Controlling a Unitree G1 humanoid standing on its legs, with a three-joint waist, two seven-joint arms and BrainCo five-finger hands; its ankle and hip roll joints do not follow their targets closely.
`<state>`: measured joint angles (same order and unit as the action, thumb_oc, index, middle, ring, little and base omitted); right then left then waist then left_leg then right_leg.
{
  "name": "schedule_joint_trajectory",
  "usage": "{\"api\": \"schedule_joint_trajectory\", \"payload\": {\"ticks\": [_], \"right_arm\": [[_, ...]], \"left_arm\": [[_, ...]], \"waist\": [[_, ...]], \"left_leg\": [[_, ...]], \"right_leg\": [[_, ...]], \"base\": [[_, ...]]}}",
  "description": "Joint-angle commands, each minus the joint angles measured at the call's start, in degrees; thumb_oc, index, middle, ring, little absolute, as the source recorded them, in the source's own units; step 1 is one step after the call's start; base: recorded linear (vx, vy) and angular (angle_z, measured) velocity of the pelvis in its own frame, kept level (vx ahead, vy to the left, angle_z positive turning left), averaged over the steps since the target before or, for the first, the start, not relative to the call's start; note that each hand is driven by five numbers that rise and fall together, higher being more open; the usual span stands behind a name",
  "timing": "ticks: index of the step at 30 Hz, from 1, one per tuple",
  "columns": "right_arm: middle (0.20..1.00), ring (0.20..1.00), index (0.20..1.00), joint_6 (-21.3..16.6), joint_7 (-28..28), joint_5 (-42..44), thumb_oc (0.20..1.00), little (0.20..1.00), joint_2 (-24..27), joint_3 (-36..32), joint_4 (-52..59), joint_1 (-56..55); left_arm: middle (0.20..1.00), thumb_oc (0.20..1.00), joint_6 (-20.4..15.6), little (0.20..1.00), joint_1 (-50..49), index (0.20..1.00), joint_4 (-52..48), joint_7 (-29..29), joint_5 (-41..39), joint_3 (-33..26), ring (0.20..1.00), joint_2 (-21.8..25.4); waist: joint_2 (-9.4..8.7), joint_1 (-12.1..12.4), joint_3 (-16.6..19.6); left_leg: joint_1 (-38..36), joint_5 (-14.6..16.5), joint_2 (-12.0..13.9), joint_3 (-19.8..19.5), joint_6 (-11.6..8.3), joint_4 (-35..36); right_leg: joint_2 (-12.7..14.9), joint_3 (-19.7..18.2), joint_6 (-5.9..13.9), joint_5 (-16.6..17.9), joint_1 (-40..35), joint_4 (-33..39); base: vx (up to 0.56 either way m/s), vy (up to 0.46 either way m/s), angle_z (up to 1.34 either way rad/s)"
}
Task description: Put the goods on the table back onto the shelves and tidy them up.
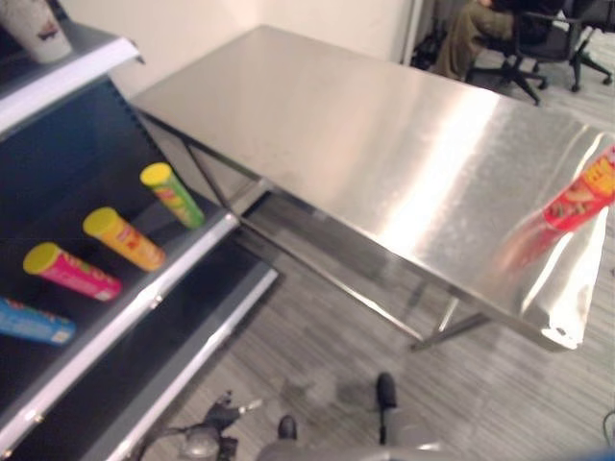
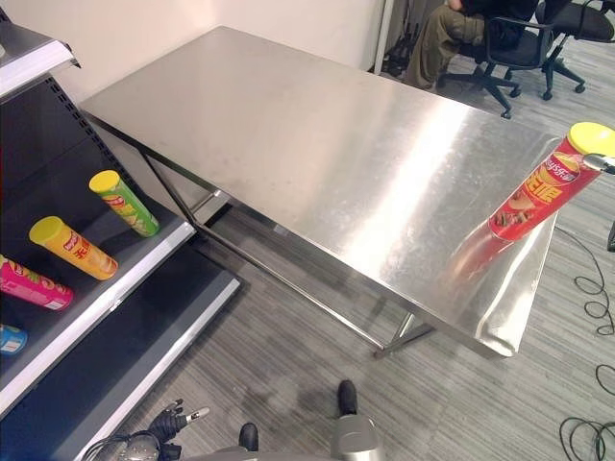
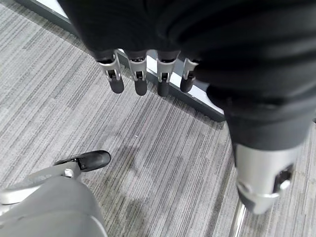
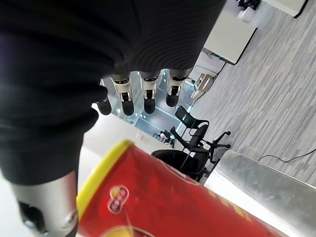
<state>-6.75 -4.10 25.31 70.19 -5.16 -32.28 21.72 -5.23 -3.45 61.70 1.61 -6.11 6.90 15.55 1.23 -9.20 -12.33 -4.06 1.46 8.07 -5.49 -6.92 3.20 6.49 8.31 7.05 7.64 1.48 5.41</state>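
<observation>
Your right hand [image 4: 143, 96] is held level with straight fingers beside the red can's top, gripping nothing, and that can stands upright at the table's [image 2: 317, 144] right edge, so a clumsy nudge could tip it off while your left hand [image 3: 148, 81] idles open.

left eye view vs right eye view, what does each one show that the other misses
Left eye view: a white cup on the upper shelf, and most of a blue can, which is a mere sliver in the other. Right eye view: the red can complete with its yellow lid. Both: the steel table with the red can upright at its right end, green, orange and pink cans standing on the dark shelf, and a seated person beyond the table.
</observation>
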Motion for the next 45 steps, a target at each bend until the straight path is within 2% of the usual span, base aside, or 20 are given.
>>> {"api": "schedule_joint_trajectory", "payload": {"ticks": [1, 7, 12, 19, 25, 26, 27, 29, 41, 42, 45], "right_arm": [[1.000, 1.000, 1.000, -1.9, 0.3, -1.0, 1.000, 1.000, 2.7, 2.5, -0.9, 5.7], [1.000, 1.000, 1.000, -1.1, 3.7, -2.2, 1.000, 1.000, 5.1, 7.8, -0.8, 7.8], [1.000, 1.000, 1.000, -0.8, 4.5, -4.1, 1.000, 1.000, 6.4, 10.9, -1.6, 9.7], [1.000, 1.000, 1.000, -0.6, 8.8, -3.2, 1.000, 1.000, 8.7, 14.1, 0.6, 8.9], [1.000, 1.000, 1.000, -0.6, 8.8, -3.2, 1.000, 1.000, 8.7, 14.6, 0.5, 9.4], [0.790, 0.790, 0.790, -0.2, 10.0, -3.6, 0.790, 0.790, 9.5, 15.9, 0.0, 9.6], [0.200, 0.200, 0.200, 1.3, 11.7, -5.9, 0.200, 0.200, 11.9, 19.5, -2.1, 11.7], [0.200, 0.200, 0.200, 1.5, 12.4, -6.6, 0.200, 0.200, 12.5, 23.0, -2.6, 14.8], [0.200, 0.200, 0.200, 1.1, 12.0, -7.0, 0.200, 0.200, 12.7, 22.6, 0.3, 14.8], [0.200, 0.200, 0.200, 0.8, 11.5, -5.8, 0.200, 0.200, 12.1, 22.1, 1.1, 15.0], [0.200, 0.200, 0.200, -3.0, 9.5, 3.0, 0.200, 0.200, 8.4, 13.1, 9.4, 11.5]], "left_arm": [[1.000, 1.000, -1.3, 1.000, 1.9, 1.000, 0.3, -0.1, -0.8, 2.1, 1.000, 6.0], [1.000, 1.000, -1.5, 1.000, 1.8, 1.000, 0.3, -0.6, -1.1, 2.3, 1.000, 6.1], [1.000, 1.000, -1.6, 1.000, 1.5, 1.000, 0.0, -0.8, -1.1, 2.5, 1.000, 6.0], [1.000, 1.000, -1.9, 1.000, 1.7, 1.000, -0.3, -1.7, -1.0, 3.0, 1.000, 6.3], [1.000, 1.000, -1.9, 1.000, 1.7, 1.000, -0.3, -1.7, -1.0, 2.9, 1.000, 6.2], [1.000, 1.000, -2.0, 1.000, 1.6, 1.000, -0.5, -2.0, -1.0, 3.2, 1.000, 6.4], [1.000, 1.000, -2.0, 1.000, 1.8, 1.000, -1.4, -2.5, -1.5, 3.7, 1.000, 7.1], [1.000, 1.000, -2.0, 1.000, 1.7, 1.000, -1.5, -2.8, -1.6, 3.5, 1.000, 7.2], [1.000, 1.000, -2.1, 1.000, 1.9, 1.000, -1.6, -3.0, -2.3, 2.5, 1.000, 7.7], [1.000, 1.000, -2.1, 1.000, 2.0, 1.000, -1.5, -2.9, -2.4, 2.3, 1.000, 7.6], [1.000, 1.000, -2.3, 1.000, 2.5, 1.000, -0.4, -2.1, -2.7, 0.7, 1.000, 6.8]], "waist": [[-5.34, 1.6, 0.9], [-5.76, 1.7, 0.7], [-6.01, 1.9, 0.5], [-6.38, 1.9, 0.3], [-6.34, 1.8, 0.3], [-6.44, 1.9, 0.3], [-6.79, 2.1, 0.2], [-6.74, 1.8, 0.2], [-6.86, 1.9, 0.2], [-6.78, 1.9, 0.1], [-6.42, 1.7, 0.3]], "left_leg": [[1.5, 5.1, 3.1, 0.6, -2.94, -5.3], [1.6, 4.8, 3.3, 0.4, -3.14, -5.2], [1.7, 4.7, 3.2, 0.3, -3.19, -5.0], [1.9, 4.6, 3.3, 0.3, -3.34, -5.1], [1.9, 4.6, 3.3, 0.4, -3.34, -5.1], [1.9, 4.6, 3.3, 0.4, -3.37, -5.1], [1.9, 4.4, 3.2, 0.4, -3.43, -5.2], [1.9, 4.5, 3.2, 0.3, -3.45, -5.3], [2.0, 4.4, 3.3, 0.2, -3.49, -5.5], [1.9, 4.3, 3.3, 0.2, -3.47, -5.4], [1.9, 4.4, 3.4, 0.1, -3.42, -5.5]], "right_leg": [[1.4, -0.5, 2.18, -14.7, -3.7, -7.0], [1.4, 0.2, 2.05, -14.9, -3.8, -7.3], [1.5, 0.2, 2.13, -14.7, -3.7, -7.4], [1.7, 0.4, 2.23, -14.7, -3.3, -7.7], [1.7, 0.4, 2.23, -14.7, -3.3, -7.7], [1.7, 0.3, 2.25, -14.6, -3.3, -7.7], [1.9, 0.4, 2.28, -14.5, -3.3, -7.8], [1.9, 0.4, 2.28, -14.6, -3.3, -7.9], [2.0, 0.6, 2.18, -14.7, -3.3, -8.4], [1.9, 0.6, 2.15, -14.8, -3.3, -8.5], [1.8, 0.6, 2.05, -15.2, -3.4, -8.7]], "base": [[0.00, -0.006, 0.13], [0.00, -0.010, 0.05], [0.00, 0.000, 0.01], [0.00, 0.000, 0.00], [0.00, 0.000, 0.00], [0.00, 0.000, 0.00], [0.00, 0.000, 0.00], [0.00, 0.000, 0.00], [-0.01, 0.000, 0.00], [-0.04, -0.018, 0.01], [-0.03, -0.033, 0.00]]}}
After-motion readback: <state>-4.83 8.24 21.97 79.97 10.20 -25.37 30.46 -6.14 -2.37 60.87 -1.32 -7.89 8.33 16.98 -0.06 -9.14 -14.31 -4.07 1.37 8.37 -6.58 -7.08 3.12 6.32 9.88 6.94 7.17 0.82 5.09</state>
